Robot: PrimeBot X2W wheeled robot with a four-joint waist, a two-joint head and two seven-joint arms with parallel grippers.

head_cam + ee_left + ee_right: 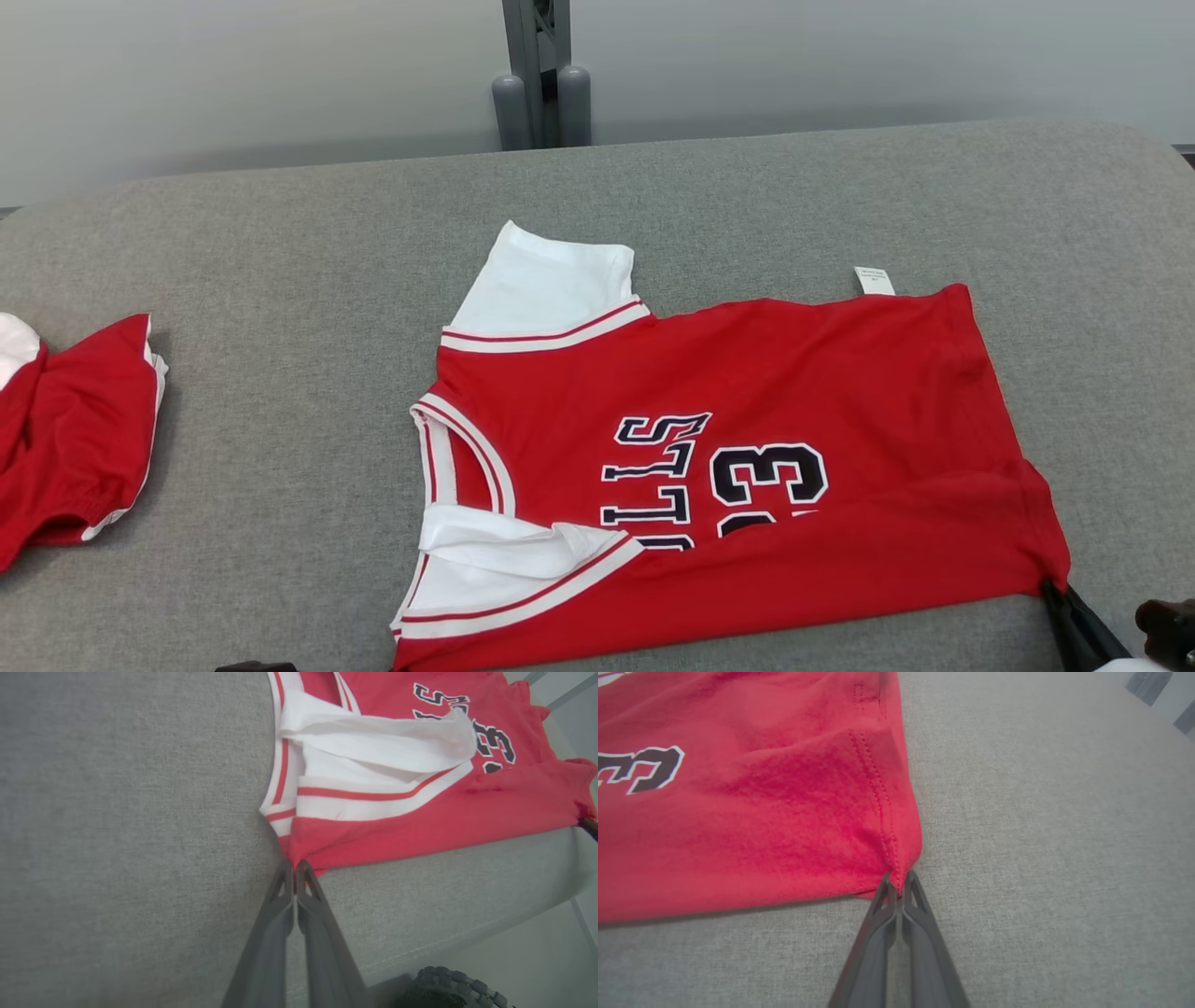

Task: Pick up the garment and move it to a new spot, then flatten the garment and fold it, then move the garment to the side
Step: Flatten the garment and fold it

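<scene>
The garment (747, 448) is a red jersey with white sleeves and dark lettering, lying sideways on the grey table, neck to the left, near long edge folded over. My left gripper (294, 864) is shut on the garment (397, 812) at its near corner by the white-trimmed sleeve. My right gripper (899, 879) is shut on the garment (761, 812) at its near hem corner; in the head view the right gripper (1050, 588) shows at the lower right, its dark fingers pinching the red corner.
A second red and white garment (65, 439) lies bunched at the table's left edge. The grey padded table (280, 513) has bare cloth all around the jersey. A grey post (541, 84) stands behind the far edge.
</scene>
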